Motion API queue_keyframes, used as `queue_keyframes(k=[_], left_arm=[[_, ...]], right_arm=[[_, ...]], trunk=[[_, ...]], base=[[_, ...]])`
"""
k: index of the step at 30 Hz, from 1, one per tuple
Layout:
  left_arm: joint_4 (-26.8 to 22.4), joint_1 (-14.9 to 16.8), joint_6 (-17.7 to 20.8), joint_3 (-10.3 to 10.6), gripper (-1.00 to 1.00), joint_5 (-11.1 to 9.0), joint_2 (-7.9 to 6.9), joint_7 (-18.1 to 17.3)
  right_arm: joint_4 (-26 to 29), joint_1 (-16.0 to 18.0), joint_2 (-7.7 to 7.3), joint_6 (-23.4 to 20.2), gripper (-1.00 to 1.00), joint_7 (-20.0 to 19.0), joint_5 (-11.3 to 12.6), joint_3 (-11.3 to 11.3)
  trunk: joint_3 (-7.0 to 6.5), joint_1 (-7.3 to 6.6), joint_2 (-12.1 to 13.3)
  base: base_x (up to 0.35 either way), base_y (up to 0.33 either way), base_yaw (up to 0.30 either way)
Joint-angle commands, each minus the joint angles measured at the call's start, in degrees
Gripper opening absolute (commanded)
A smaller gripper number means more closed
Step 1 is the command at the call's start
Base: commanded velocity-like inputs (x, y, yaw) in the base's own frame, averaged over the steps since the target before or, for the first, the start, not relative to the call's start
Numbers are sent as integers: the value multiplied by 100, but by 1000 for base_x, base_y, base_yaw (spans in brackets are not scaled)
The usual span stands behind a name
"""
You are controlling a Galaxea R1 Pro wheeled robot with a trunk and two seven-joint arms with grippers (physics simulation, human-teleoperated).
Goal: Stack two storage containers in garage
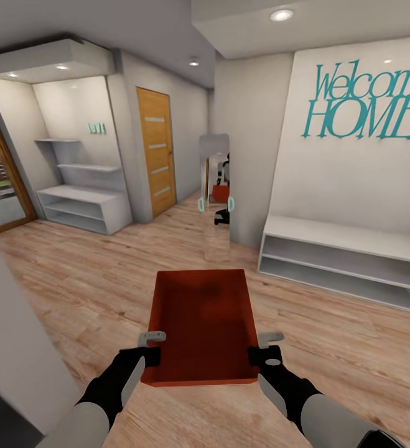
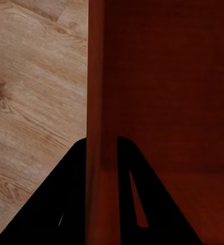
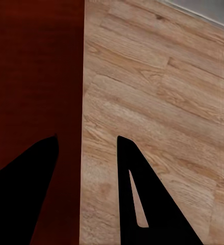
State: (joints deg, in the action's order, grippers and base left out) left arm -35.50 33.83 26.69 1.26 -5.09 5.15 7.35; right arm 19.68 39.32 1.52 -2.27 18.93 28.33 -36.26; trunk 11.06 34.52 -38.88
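Observation:
I carry one red-orange storage container [image 1: 205, 317] level in front of me above light wood-plank flooring, its open top showing an empty inside. My left gripper [image 1: 152, 348] is shut on the container's left wall near the close corner. In the left wrist view the gripper [image 2: 101, 143] pinches that wall of the container [image 2: 168, 76]. My right gripper [image 1: 264, 348] is partly open around the right wall. In the right wrist view the gripper [image 3: 86, 138] straddles the rim of the container [image 3: 35, 66]. The garage is out of view.
A standing mirror [image 1: 215, 193] is straight ahead at a wall corner. A low white shelf bench [image 1: 348, 261] runs along the right wall under teal lettering. An orange-brown wooden door [image 1: 155, 149] and white shelving [image 1: 83, 208] stand ahead left. A pale wall [image 1: 12, 348] is close on my left.

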Motion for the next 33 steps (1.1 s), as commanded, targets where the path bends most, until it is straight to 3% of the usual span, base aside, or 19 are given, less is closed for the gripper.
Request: queue_keyframes(k=[1, 33], left_arm=[[-27, 5, 46, -160, -100, 166, 3, 153], [-27, 8, 45, -161, -100, 166, 2, 153]], right_arm=[[22, 4, 111, -28, -100, 48, 59, 13], [20, 4, 111, -32, -100, 50, 54, 13]], trunk=[[9, 5, -8], [9, 5, -8]], base=[[322, 0, 0], [323, 0, 0]])
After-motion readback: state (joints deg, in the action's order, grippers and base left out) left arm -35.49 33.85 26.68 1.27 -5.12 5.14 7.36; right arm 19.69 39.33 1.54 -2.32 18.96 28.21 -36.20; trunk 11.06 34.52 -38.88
